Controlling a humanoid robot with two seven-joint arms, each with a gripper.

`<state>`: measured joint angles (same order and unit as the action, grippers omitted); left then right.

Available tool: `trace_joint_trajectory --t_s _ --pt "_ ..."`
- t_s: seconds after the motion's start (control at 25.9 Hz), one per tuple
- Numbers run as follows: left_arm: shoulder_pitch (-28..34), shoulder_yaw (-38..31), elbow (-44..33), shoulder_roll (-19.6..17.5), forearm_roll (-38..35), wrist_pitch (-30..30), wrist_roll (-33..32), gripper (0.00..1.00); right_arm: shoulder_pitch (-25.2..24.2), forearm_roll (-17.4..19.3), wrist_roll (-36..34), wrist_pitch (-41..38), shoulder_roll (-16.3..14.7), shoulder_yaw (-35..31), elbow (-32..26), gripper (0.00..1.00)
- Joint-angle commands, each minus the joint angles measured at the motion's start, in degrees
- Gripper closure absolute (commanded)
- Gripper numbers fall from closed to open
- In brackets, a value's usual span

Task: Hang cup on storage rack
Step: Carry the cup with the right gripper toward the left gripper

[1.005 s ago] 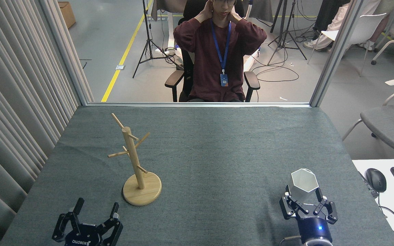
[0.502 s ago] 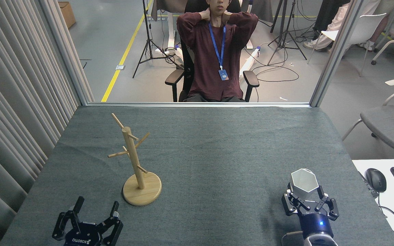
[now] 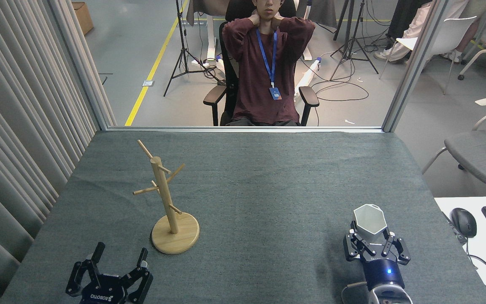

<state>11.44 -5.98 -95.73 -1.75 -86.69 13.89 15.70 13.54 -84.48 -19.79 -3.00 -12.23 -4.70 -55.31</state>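
The cup (image 3: pixel 369 219) is gripped between the closed fingers of the right gripper (image 3: pixel 371 237) at the near right of the grey table (image 3: pixel 268 190), its open mouth facing the camera. The storage rack (image 3: pixel 168 202) is positioned upright on its disc base at the left, well apart from the cup. The left gripper (image 3: pixel 120 259) is held empty near the front edge, jaws spread apart.

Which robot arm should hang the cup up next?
The left. The right gripper looks shut on the cup, so it likely needs to pass it to the left gripper. The left gripper is open and empty, and nearer the rack.
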Motion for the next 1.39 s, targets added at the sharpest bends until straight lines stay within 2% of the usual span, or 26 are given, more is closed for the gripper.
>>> trace_joint_trajectory --t_s 0.0,0.08,0.15,0.31,0.39,0.54,0.73,0.85,1.2,1.35 --pt "0.33 2.02 0.81 0.16 -0.41 0.70 0.56 0.00 -2.46 -0.24 -0.33 0.19 0.36 0.39 -9.28 0.53" --pt "0.86 7.82 2.56 -0.36 -0.76 1.31 1.53 0.01 -4.31 -0.42 -0.25 0.10 0.98 0.65 -15.44 0.53" --pt "1.04 10.46 4.94 -0.27 -0.85 1.31 1.79 0.01 -5.71 -0.51 -0.25 -0.08 2.82 1.18 -19.84 0.53" --pt "1.21 15.38 6.69 -0.45 -1.03 1.58 1.88 0.01 -8.70 -0.68 -0.33 -0.08 5.37 7.68 -27.31 0.53" --pt "1.12 17.49 6.61 -0.19 -4.72 1.58 1.79 0.01 -10.90 -2.53 -0.51 0.01 6.69 10.41 -29.50 0.53" --pt "-1.51 22.94 8.54 2.80 -14.47 0.79 1.62 0.01 -13.62 -8.42 -0.77 0.01 10.82 15.07 -30.91 0.53" --pt "-6.78 24.61 12.85 5.79 -15.27 0.70 1.35 0.01 -18.19 -12.63 -1.04 0.10 14.78 20.60 -33.28 0.53" --pt "-7.49 24.61 13.37 6.05 -15.27 0.70 1.35 0.01 -20.83 -14.92 -2.36 0.19 15.04 23.68 -34.07 0.53" --pt "-7.75 24.70 12.76 6.05 -15.00 0.70 1.53 0.01 -23.20 -15.10 -2.71 0.28 14.95 24.82 -34.07 0.52" --pt "-8.46 24.70 12.76 6.14 -15.00 0.79 1.62 0.01 -23.91 -15.89 -2.71 1.95 14.78 27.90 -33.99 0.52"
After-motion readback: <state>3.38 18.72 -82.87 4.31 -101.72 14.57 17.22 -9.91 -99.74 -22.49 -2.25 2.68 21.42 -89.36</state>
